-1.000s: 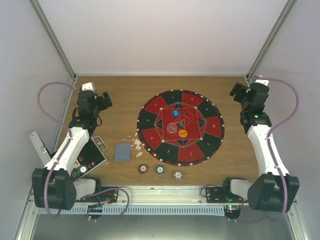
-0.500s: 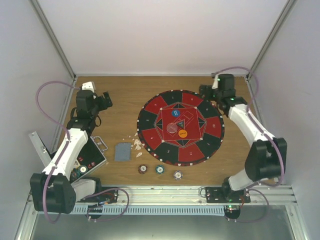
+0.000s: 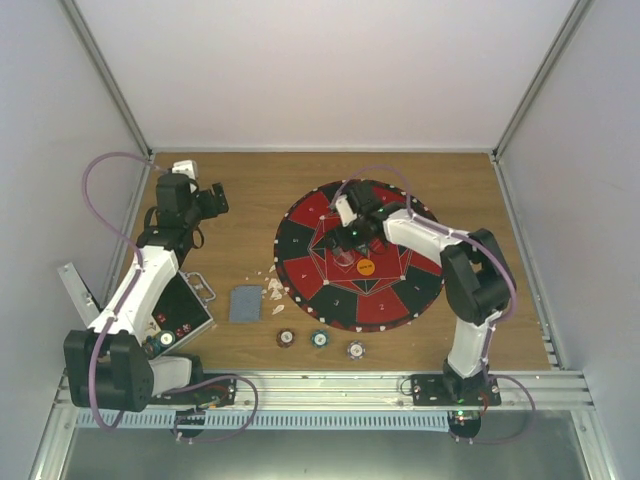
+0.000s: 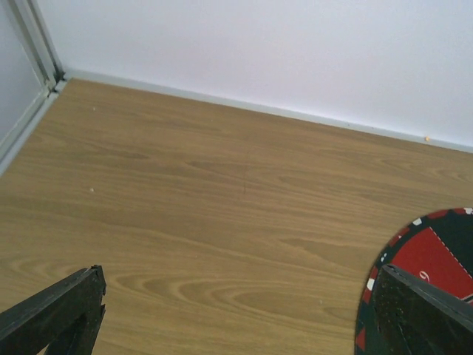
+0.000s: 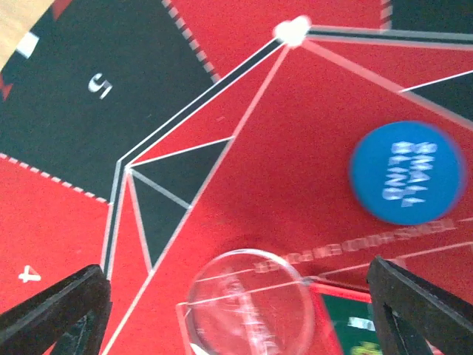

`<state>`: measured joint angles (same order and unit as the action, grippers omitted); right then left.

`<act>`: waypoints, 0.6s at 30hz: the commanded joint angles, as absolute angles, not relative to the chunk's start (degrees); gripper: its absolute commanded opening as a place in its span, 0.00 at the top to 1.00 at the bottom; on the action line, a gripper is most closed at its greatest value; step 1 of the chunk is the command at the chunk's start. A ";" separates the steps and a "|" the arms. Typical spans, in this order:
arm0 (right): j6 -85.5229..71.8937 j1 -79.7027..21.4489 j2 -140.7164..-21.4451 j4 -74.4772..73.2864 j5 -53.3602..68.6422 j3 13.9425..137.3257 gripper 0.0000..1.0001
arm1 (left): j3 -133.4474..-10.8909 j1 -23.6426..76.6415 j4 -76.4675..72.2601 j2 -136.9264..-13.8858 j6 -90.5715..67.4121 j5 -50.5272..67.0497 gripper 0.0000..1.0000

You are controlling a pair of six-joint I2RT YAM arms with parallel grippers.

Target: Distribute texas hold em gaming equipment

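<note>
My right gripper is open over the middle of the round red-and-black mat, holding nothing. In the right wrist view the open gripper hangs above a clear round disc, with a blue disc marked with white letters to the right. The clear disc and an orange disc lie on the mat. Three poker chips lie in a row near the front edge. A grey-blue card stack lies left of the mat. My left gripper is open and empty over bare wood.
A black hinged case lies open at the left beside my left arm, with chips in it. Pale scraps lie between the cards and the mat. The mat's edge shows in the left wrist view. White walls enclose the table.
My right arm has swung from the far right corner leftward over the mat and now covers the blue disc in the top view. My left arm shifted only slightly.
</note>
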<state>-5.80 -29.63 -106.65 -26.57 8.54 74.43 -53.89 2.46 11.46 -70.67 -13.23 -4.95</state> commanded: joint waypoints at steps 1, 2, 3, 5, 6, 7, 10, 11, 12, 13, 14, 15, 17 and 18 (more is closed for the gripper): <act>-4.40 -33.15 -109.85 -29.60 7.81 75.10 0.09 | -57.25 2.33 9.76 -72.51 -9.83 -5.71 0.01; -4.45 -33.48 -110.54 -29.88 7.58 75.40 0.12 | -57.84 2.37 9.68 -73.05 -9.69 -5.48 0.01; -4.51 -33.63 -110.92 -30.07 7.32 75.61 0.13 | -58.28 2.37 9.52 -73.61 -9.59 -5.19 0.01; -4.76 -33.66 -111.45 -30.45 6.62 75.55 0.13 | -58.90 2.37 9.34 -74.18 -9.58 -4.87 0.01; -4.81 -33.66 -111.60 -30.71 6.38 75.33 0.13 | -59.00 2.37 9.32 -74.33 -9.70 -4.79 0.01; -4.90 -33.65 -111.56 -31.09 6.23 75.05 0.13 | -59.10 2.37 9.44 -74.50 -9.94 -4.76 0.01; -5.37 -33.90 -110.49 -31.46 5.03 73.13 0.13 | -59.12 2.37 9.75 -74.77 -10.11 -4.20 0.01; -5.55 -33.90 -109.92 -31.30 4.68 72.25 0.13 | -58.96 2.37 9.76 -74.73 -10.04 -4.16 0.01; -5.71 -33.97 -109.46 -31.33 4.40 71.56 0.13 | -58.83 2.37 9.69 -74.79 -10.10 -4.15 0.01; -5.90 -34.01 -109.11 -31.34 4.18 70.99 0.13 | -58.80 2.37 9.87 -74.78 -10.11 -4.14 0.01; -5.91 -34.00 -108.93 -31.51 3.94 70.54 0.13 | -58.72 2.37 10.11 -74.79 -10.17 -4.14 0.01; -5.95 -34.09 -108.76 -31.61 3.80 70.35 0.13 | -58.71 2.37 10.29 -74.79 -10.27 -4.15 0.01; -6.14 -34.10 -108.57 -31.57 3.41 69.95 0.13 | -58.71 2.37 10.45 -74.87 -10.41 -3.92 0.01; -6.35 -34.15 -108.50 -31.52 3.27 69.76 0.13 | -58.75 2.37 10.52 -74.99 -10.50 -3.87 0.01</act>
